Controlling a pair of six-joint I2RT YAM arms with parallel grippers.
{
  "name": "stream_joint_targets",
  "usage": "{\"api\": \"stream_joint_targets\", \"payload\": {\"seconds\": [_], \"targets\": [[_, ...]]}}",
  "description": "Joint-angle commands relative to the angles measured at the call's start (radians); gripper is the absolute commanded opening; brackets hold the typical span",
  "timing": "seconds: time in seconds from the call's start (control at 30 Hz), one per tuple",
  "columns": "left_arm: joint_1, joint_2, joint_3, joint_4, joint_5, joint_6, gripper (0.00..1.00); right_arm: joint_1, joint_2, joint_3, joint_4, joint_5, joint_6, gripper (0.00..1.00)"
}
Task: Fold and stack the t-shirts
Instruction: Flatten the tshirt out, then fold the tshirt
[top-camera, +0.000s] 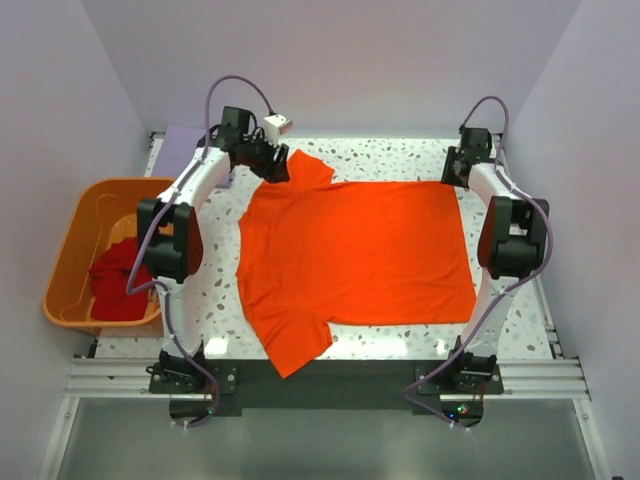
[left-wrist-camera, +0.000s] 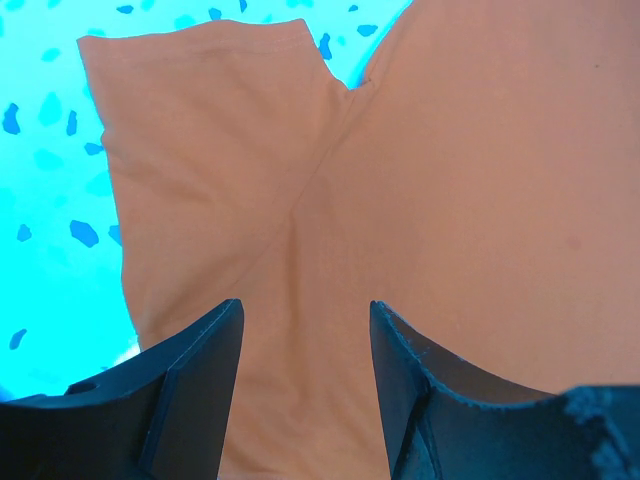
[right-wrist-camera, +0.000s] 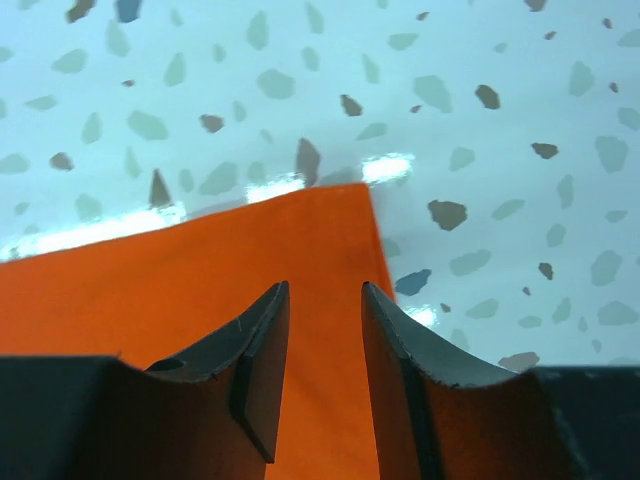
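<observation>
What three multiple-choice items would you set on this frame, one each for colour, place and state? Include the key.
1. What colour is the t-shirt spread flat on the table?
A. Lavender
B. Dark red
C. Bright orange

2. Where is the red t-shirt?
A. Bunched in the tub left of the table
B. Draped over the right arm
C. Folded at the table's near edge

3. How do the jaws of the left gripper stand?
A. Shut on a sleeve
B. Open, with cloth showing between them
C. Out of every view

Key:
1 C: the top view shows one orange shirt laid flat on the speckled surface.
2 A: the red cloth lies crumpled inside the tub's walls.
3 B: the left wrist view shows both fingers apart over the shirt near its sleeve seam.
</observation>
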Motion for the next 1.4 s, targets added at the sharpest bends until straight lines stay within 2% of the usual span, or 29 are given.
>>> {"api": "stream_joint_targets", "payload": {"seconds": [0.0,0.53,0.8,1.0,1.13,1.37], "targets": [[-0.006,0.026,0.067,0.052,0.017,-0.058,0.59,-0.013,0.021,0.071,0.104,0.075,0.043,0.40],[0.003,0.159,0.179,0.060,-0.003,-0.083,0.59,-0.022,0.140,0.122,0.079,0.099,0.020,0.39],[0.013,0.193,0.195,0.065,-0.016,-0.093,0.60,-0.022,0.183,0.176,0.056,0.102,0.010,0.43],[0.023,0.250,0.272,0.052,-0.011,-0.126,0.60,-0.022,0.247,0.272,-0.037,0.066,-0.008,0.42],[0.029,0.253,0.284,0.048,-0.016,-0.124,0.61,-0.022,0.308,0.366,-0.161,0.058,-0.052,0.40],[0.037,0.251,0.265,0.045,-0.017,-0.127,0.61,-0.024,0.336,0.418,-0.198,0.033,-0.056,0.43]]}}
